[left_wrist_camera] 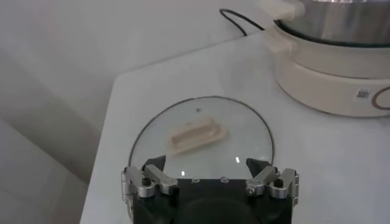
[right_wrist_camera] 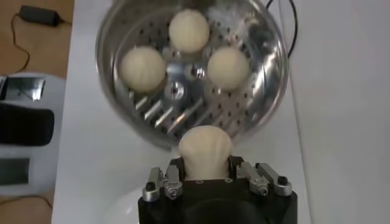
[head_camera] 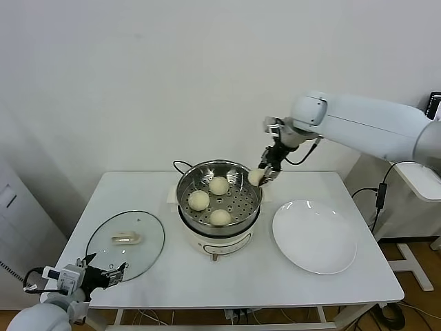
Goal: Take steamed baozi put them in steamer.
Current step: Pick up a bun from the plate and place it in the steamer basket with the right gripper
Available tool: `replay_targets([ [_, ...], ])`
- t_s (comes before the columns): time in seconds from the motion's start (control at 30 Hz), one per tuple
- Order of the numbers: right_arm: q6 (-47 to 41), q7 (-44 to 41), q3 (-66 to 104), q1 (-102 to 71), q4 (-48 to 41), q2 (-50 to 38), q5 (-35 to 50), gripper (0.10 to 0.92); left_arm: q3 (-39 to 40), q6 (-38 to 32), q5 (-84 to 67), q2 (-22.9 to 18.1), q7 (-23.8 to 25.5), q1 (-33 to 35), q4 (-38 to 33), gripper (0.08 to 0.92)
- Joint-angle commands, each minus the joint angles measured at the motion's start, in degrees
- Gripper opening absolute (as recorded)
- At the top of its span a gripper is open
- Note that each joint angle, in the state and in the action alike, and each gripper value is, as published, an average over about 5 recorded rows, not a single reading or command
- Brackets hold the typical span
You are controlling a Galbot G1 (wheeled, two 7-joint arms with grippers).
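The right hand (right_wrist_camera: 205, 176) hides the lower part of the baozi (right_wrist_camera: 205, 150) it holds. In the left wrist view, the steamer (left_wrist_camera: 341, 21) is cut off by the edge.

There were four steamed baozi: three (head_camera: 218, 185), (head_camera: 198, 200), (head_camera: 220, 216) lay in the one steamer (head_camera: 238, 172), and the fourth (right_wrist_camera: 204, 151) sat between the fingers of the right gripper (right_wrist_camera: 207, 178). One white plate (head_camera: 315, 236) and one glass lid (head_camera: 125, 244) were also there.
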Motion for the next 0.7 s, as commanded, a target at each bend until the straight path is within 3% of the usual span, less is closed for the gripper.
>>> replay_targets([
  [0.03, -5.0, 5.3, 0.0, -3.3, -0.2, 5.9, 3.5, 0.441, -0.2, 0.1, 0.2, -0.2, -0.1, 0.0, -0.1, 0.823],
  [0.7, -7.0, 8.0, 1.4, -10.7, -5.2, 7.3, 0.1, 0.441, -0.8, 0.0, 0.0, -0.4, 0.0, 0.6, 0.4, 0.823],
])
